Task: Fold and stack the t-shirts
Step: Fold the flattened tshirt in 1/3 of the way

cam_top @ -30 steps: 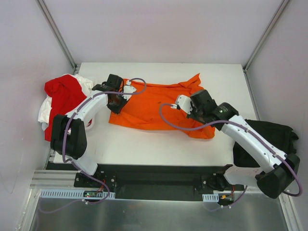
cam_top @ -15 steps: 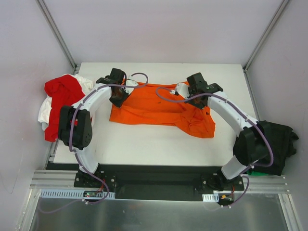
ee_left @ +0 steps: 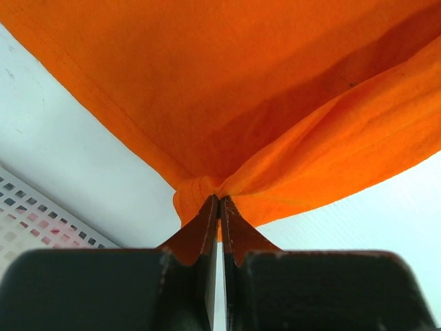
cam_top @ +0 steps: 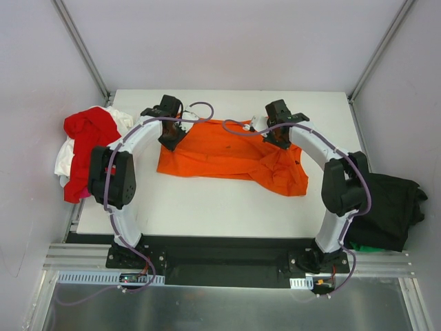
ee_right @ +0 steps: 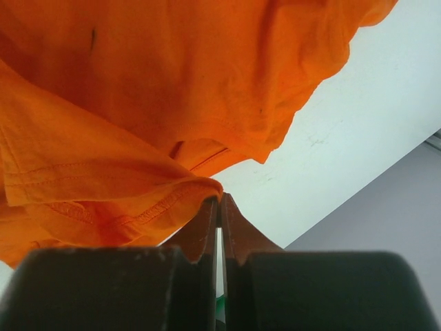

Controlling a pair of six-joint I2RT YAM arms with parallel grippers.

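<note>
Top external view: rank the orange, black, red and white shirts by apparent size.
1. orange shirt, spread out
2. black shirt, bunched
3. red shirt, bunched, not far behind the black
4. white shirt, mostly covered by the red

Orange t-shirt [cam_top: 220, 155]: bright, plain, spread wide but rumpled, stretched between both grippers; one bunched corner pinched in the left gripper [ee_left: 219, 201], a stitched hem edge pinched in the right gripper [ee_right: 219, 200]; red t-shirt [cam_top: 86, 131] crumpled on the white t-shirt [cam_top: 63, 160], outward of the left gripper; black t-shirt [cam_top: 386, 207] heaped well outward of the right gripper.
</note>
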